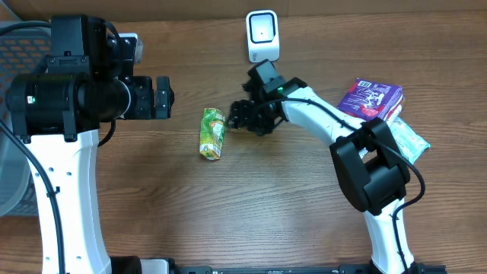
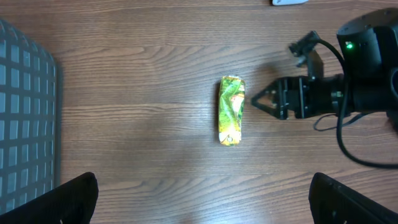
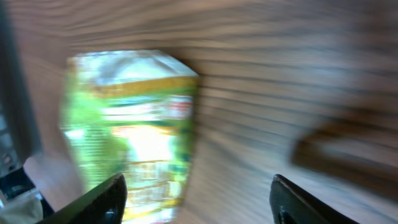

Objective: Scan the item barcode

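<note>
Right tool (image 3: 196, 202) stood open just beside the green packet (image 2: 230, 111) on the counter (image 2: 137, 74), gripping nothing, left tool (image 2: 202, 199) gaped wide, empty.

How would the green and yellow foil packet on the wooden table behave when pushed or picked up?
The green and yellow foil packet looks creased and pinched at its ends, so it is probably floppy and light. Lying flat on the wooden table, it would likely slide rather than roll. Its glossy film may slip in a grip.
</note>
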You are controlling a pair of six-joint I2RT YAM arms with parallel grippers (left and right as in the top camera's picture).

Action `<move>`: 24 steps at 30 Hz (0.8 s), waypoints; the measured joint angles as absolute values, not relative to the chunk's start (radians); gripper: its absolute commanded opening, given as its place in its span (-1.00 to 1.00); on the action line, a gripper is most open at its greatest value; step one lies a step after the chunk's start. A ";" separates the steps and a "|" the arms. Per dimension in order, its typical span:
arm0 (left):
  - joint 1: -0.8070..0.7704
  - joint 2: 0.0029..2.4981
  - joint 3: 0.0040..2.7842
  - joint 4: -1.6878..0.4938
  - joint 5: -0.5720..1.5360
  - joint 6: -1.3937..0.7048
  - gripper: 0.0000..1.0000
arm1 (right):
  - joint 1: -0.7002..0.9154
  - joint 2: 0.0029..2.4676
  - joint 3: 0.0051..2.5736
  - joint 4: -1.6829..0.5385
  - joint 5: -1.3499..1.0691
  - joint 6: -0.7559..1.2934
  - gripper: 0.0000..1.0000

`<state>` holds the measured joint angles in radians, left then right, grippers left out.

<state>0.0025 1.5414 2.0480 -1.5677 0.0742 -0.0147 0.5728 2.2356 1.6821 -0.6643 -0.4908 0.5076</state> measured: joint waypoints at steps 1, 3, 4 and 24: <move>0.002 1.541 2.048 -1.567 0.074 -0.015 0.99 | 0.592 2.231 1.690 -0.627 -0.481 0.501 0.85; 0.002 1.541 2.048 -1.568 0.074 -0.015 0.99 | 0.622 2.226 1.702 -0.595 -0.446 0.484 1.00; 0.002 1.541 2.048 -1.568 0.074 -0.015 0.99 | 0.644 2.222 1.706 -0.582 -0.411 0.483 1.00; 0.002 1.541 2.048 -1.567 0.074 -0.015 0.99 | 0.794 2.217 1.716 -0.625 0.002 0.493 -0.37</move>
